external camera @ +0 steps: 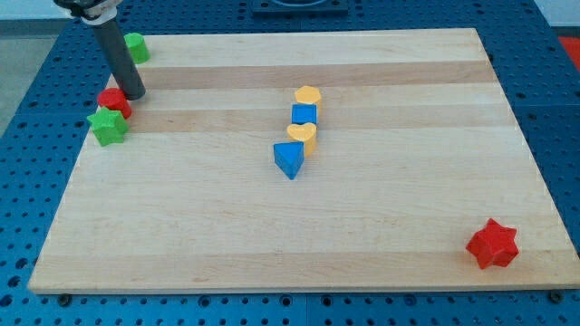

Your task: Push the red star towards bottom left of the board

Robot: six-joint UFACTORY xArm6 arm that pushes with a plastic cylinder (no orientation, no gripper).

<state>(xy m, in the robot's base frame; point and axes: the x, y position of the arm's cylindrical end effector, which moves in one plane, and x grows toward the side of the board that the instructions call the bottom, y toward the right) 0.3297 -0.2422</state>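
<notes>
A pale wooden board (362, 226) with visible grain lies on a blue perforated table (18, 272), and on it sit eight small matte blocks. Two are red, two green, two yellow and two blue: the red star block (492, 244) rests alone near the board's bottom right corner, well apart from the rest. My tip (132, 94), a bare dark rod end with nothing to open or close, touches a red block (113, 102) by the green star block (108, 127) at the view's left
</notes>
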